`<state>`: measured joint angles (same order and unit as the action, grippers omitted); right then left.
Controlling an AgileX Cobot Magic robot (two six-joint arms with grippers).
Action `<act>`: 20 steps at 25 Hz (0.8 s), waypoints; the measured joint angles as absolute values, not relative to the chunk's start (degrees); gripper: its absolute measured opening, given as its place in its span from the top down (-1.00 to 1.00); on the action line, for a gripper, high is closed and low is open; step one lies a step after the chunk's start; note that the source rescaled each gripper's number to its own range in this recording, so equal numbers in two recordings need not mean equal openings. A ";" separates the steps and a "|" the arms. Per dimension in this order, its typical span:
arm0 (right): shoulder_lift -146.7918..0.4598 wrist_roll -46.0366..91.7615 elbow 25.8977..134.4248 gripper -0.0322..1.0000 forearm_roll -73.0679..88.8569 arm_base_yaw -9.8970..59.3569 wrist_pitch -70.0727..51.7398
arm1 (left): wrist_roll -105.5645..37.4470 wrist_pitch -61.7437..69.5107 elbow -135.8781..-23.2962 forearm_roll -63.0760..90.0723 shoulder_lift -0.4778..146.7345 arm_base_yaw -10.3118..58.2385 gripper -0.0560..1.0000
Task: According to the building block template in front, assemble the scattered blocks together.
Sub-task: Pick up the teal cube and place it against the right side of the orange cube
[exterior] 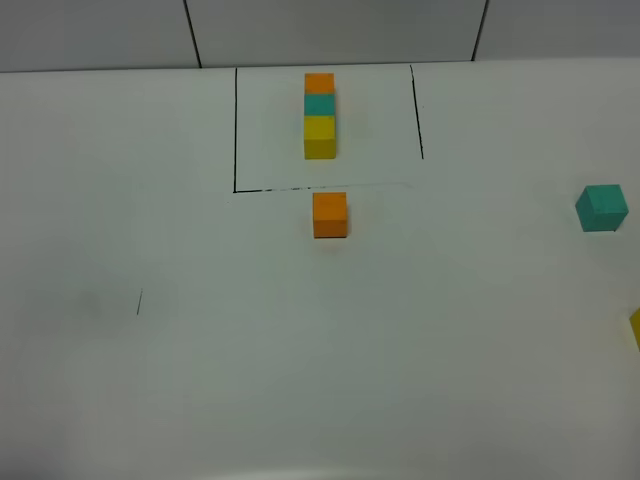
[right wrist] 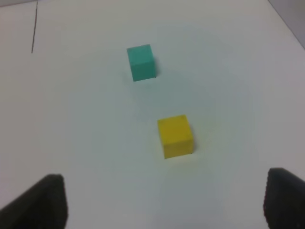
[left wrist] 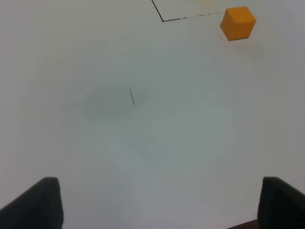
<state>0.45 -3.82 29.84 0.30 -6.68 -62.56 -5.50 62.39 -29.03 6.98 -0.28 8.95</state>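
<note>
The building block template (exterior: 320, 115), an orange, teal and yellow row, lies inside a thin black drawn frame (exterior: 236, 130) at the back. Of the scattered blocks, the orange cube (exterior: 330, 214) (left wrist: 238, 22) sits just in front of the frame's near line. The teal cube (exterior: 601, 208) (right wrist: 141, 62) rests at the far right, and the yellow cube (exterior: 636, 328) (right wrist: 176, 136) is cut by the right edge. Neither arm shows in the high view. My left gripper (left wrist: 157, 205) is open over bare table, well short of the orange cube. My right gripper (right wrist: 162, 202) is open, with the yellow cube ahead of its fingertips (right wrist: 35, 202).
A short dark pencil mark (exterior: 139, 301) (left wrist: 131, 95) lies on the white table (exterior: 200, 380) at the left. A tiled wall (exterior: 330, 30) rises behind the table's back edge. The table's right edge (right wrist: 286, 21) runs well to the right of the teal cube.
</note>
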 joint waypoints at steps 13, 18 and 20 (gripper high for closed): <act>0.45 -3.89 29.84 -0.41 0.36 -6.68 -62.56 | -5.44 62.39 -29.03 6.93 -0.28 8.22 -0.34; 0.45 -3.95 29.84 -0.41 0.36 -6.68 -62.56 | -5.44 62.39 -29.03 6.93 -0.28 3.55 -0.29; 0.45 -3.95 29.84 -0.41 0.36 -6.68 -62.56 | -5.39 62.39 -29.03 6.93 -0.28 3.18 -0.29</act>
